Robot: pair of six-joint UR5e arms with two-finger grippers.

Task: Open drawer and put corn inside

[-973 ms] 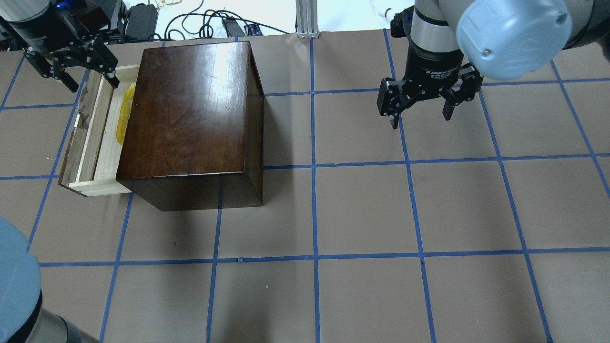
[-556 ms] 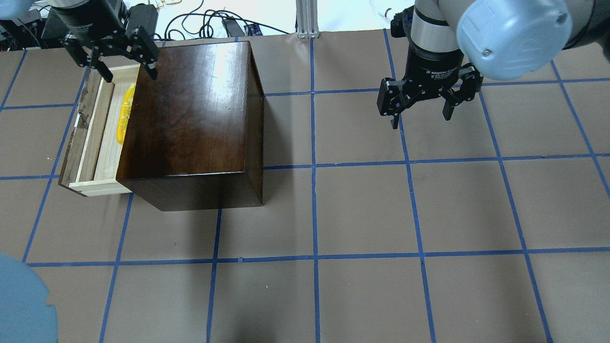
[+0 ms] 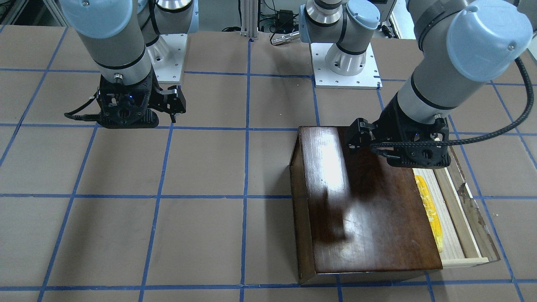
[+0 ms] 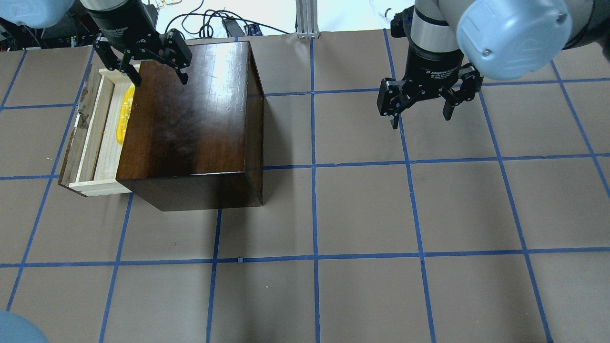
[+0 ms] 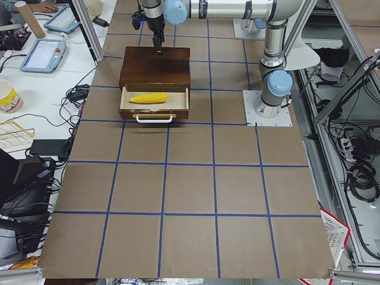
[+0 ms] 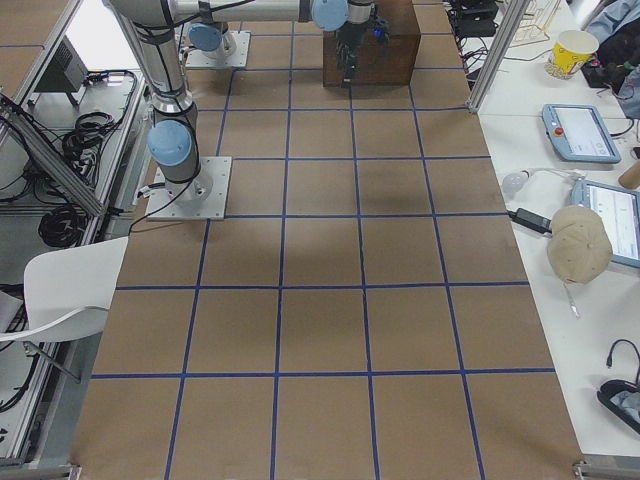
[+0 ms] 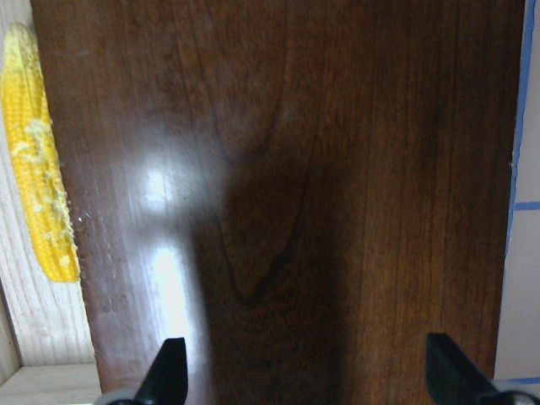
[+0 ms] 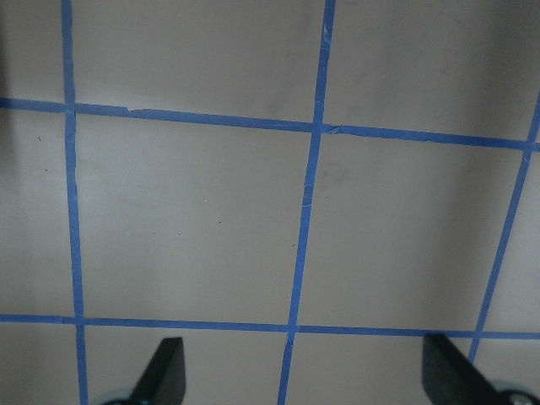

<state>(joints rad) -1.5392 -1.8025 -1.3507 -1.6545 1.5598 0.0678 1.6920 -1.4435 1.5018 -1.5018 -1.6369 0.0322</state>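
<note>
The glossy dark-brown box (image 4: 186, 109) stands at the table's far left. Its drawer (image 4: 102, 143) is pulled out to the left and shows pale wood behind a worn brown front with a metal pull (image 5: 155, 118). The yellow corn (image 4: 123, 114) lies lengthwise inside the drawer, partly under the box top's edge; it also shows in the left wrist view (image 7: 38, 160). My left gripper (image 4: 159, 81) is open and empty above the box top's far left corner. My right gripper (image 4: 420, 120) is open and empty above the table at far right.
Brown table paper carries a blue tape grid. Cables and a power strip (image 4: 224, 24) lie past the far edge, next to an aluminium post (image 4: 307, 19). The arm bases (image 3: 344, 63) are bolted on the robot's side. Operators' tablets (image 5: 44, 53) lie off the table.
My left gripper has moved right, from beside the drawer's far end to above the box top's far left corner, still open. The right arm, drawer and corn have not moved.
</note>
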